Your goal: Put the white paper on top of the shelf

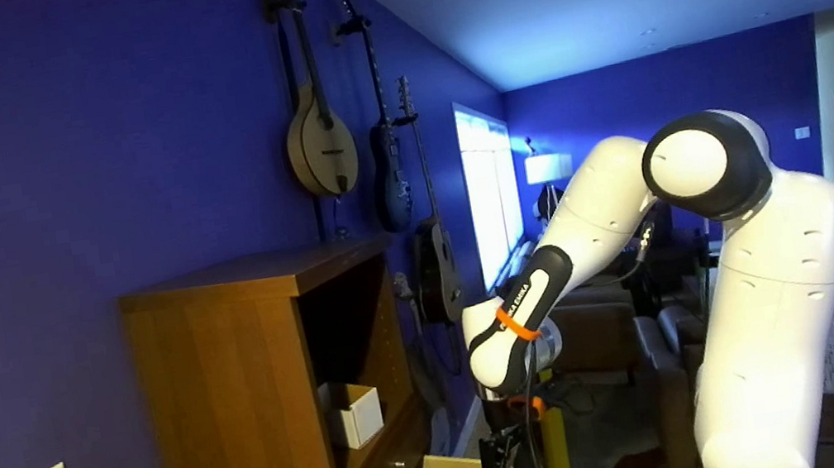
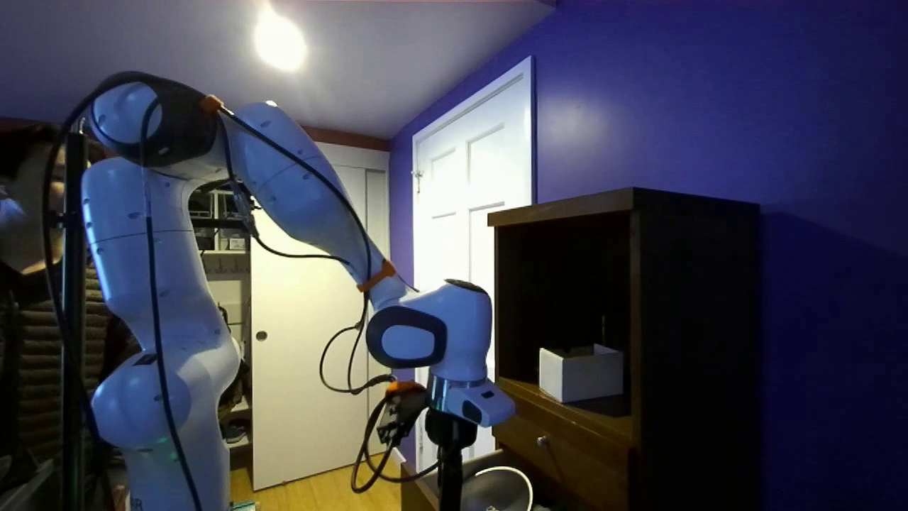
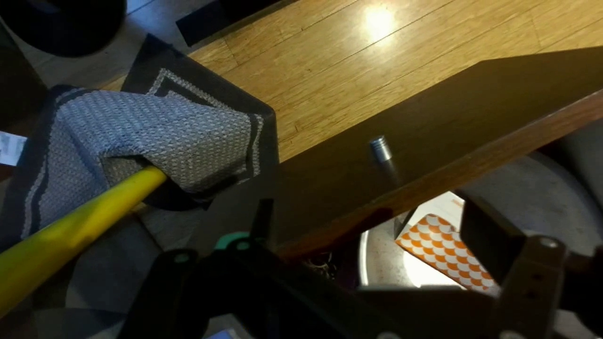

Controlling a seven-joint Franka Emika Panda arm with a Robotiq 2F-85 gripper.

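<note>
The wooden shelf cabinet has a flat top, seen in both exterior views (image 1: 247,269) (image 2: 567,211). No plain sheet of white paper can be made out. A piece with a white face and an orange-and-white scalloped face (image 3: 440,240) lies in a metal bowl (image 3: 384,249); I cannot tell whether it is the paper. My gripper (image 3: 370,214) is open, its fingers wide apart above the open drawer (image 3: 424,125). The right finger hides part of the patterned piece, and the left finger is outside the drawer front. In both exterior views my gripper (image 1: 502,455) (image 2: 450,472) hangs low before the cabinet.
A white box (image 1: 353,413) stands in the cabinet's open compartment. The drawer's front wall with a metal knob (image 3: 380,149) stands beside the gripper. A yellow pole (image 3: 85,230) and a grey cloth (image 3: 188,136) are at the left. Instruments such as a mandolin (image 1: 322,148) hang above the cabinet.
</note>
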